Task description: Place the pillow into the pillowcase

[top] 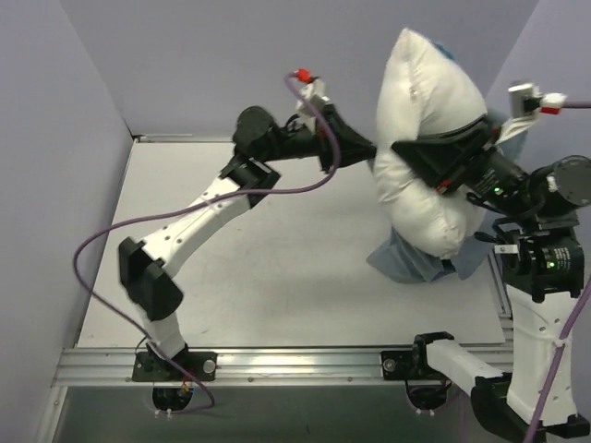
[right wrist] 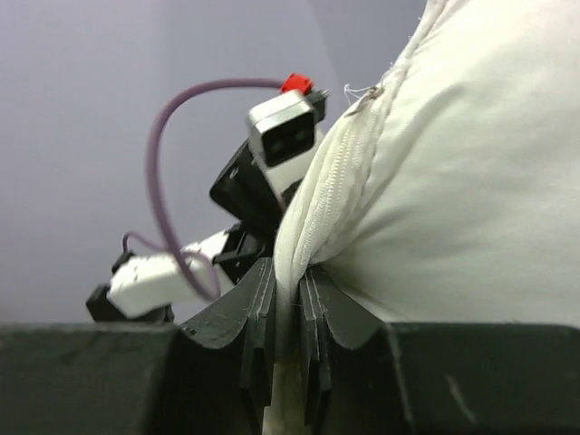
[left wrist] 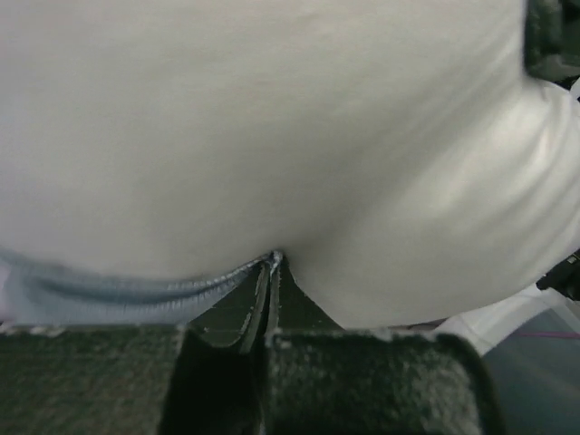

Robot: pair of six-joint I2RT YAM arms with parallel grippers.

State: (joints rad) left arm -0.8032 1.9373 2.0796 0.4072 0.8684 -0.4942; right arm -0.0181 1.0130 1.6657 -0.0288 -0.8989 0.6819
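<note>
The pillow is held in the air over the table's right side, its lower end above the crumpled pillowcase. The right fingers are clamped on the pillow's zipped seam. The left fingers are closed tight, pinching the pillowcase's pale blue hem against the pillow's side.

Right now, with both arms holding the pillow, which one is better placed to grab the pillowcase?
Probably the left arm: the pillowcase lies under the pillow, near its base; the left arm already grips the pillowcase's hem.
</note>
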